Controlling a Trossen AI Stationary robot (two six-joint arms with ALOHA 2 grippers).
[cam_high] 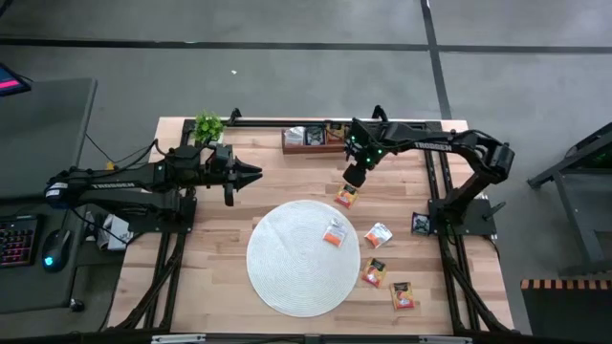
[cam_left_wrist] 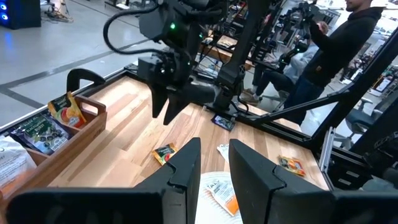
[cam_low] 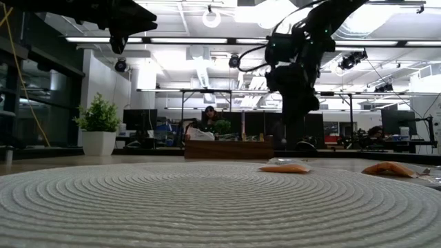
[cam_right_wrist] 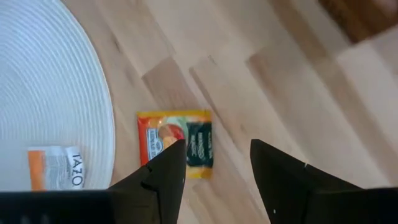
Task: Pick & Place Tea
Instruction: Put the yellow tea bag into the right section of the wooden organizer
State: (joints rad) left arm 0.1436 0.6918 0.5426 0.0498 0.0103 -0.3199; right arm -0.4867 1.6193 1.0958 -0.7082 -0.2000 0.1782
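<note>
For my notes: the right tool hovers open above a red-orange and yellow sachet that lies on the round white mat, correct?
Not quite. The right tool does hover open above that sachet, but the sachet lies on the bare wooden table beside the mat, as the right wrist view shows.

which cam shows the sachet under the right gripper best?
Right wrist view: the red-orange sachet lies flat on bare wood beside the mat, print visible, below the open right gripper. High view shows it small; left wrist view, small and oblique; low view, not identifiable.
</note>
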